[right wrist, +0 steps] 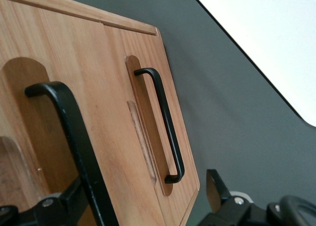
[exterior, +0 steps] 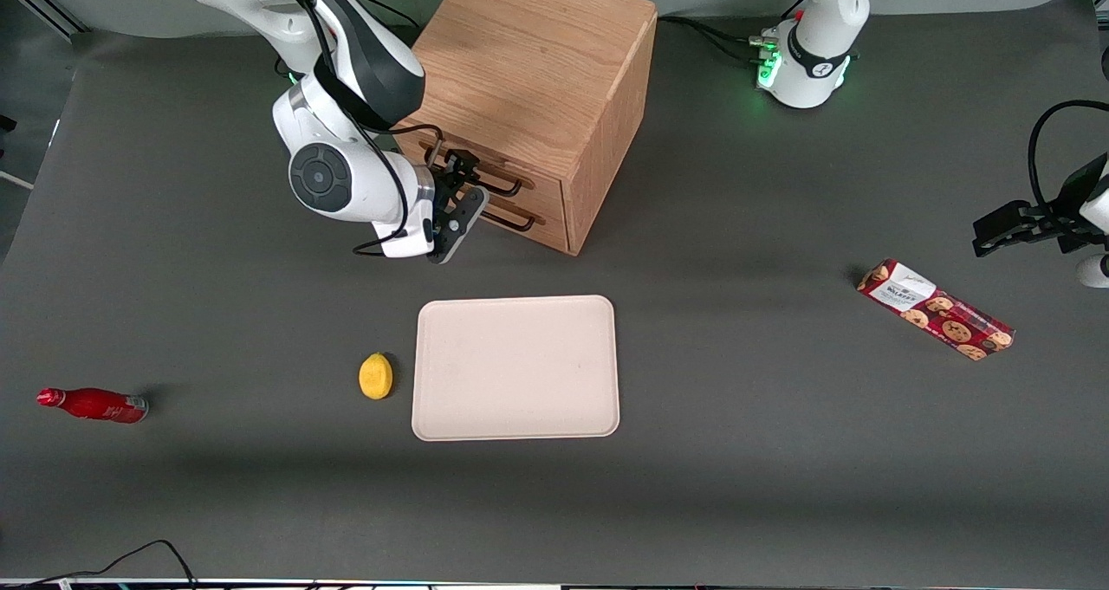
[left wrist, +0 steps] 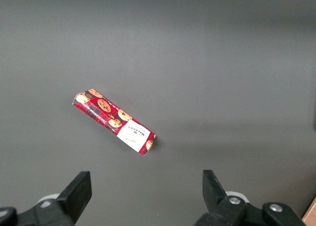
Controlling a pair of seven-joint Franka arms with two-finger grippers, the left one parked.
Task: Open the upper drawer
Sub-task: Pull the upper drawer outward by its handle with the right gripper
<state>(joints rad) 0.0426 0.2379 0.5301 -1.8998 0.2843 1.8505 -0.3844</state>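
The gripper sits right at the front of the cabinet, level with the drawer handles, its fingers spread apart. In the right wrist view one finger lies beside the black bar handle of the upper drawer while the second finger stands well clear of it, so the bar lies between the spread fingers with nothing clamped. The upper drawer looks closed, flush with the lower drawer under it, whose own wire handle shows in full.

The cabinet stands on the dark grey table, farther from the front camera than the other objects. Nearer the camera, in front of the cabinet, lies a pale rectangular tray. A red cookie packet lies toward the parked arm's end of the table. A red bottle lies on its side toward the working arm's end. A yellow lemon rests just beside the tray, between tray and bottle.
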